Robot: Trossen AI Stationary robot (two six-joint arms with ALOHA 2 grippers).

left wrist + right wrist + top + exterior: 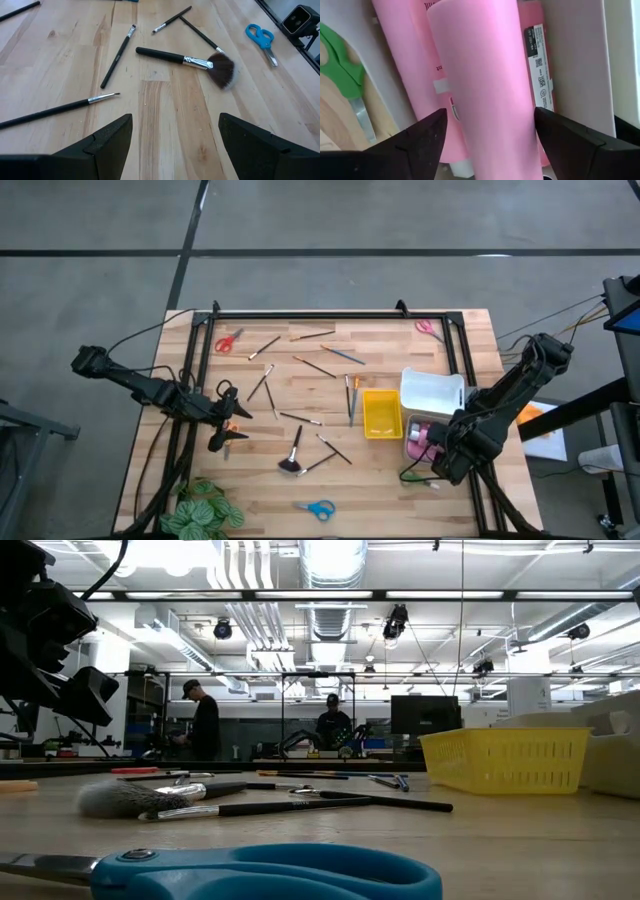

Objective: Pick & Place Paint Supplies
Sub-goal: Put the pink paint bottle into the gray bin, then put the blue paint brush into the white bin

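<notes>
Right wrist view shows the right pincer (490, 137) spread around a pink paint bottle (490, 75) lying in the white tray (432, 392), long axis running away from the wrist, so it should lift straight clear, while the left pincer (175, 142) hangs spread over the bench (300, 470).
</notes>
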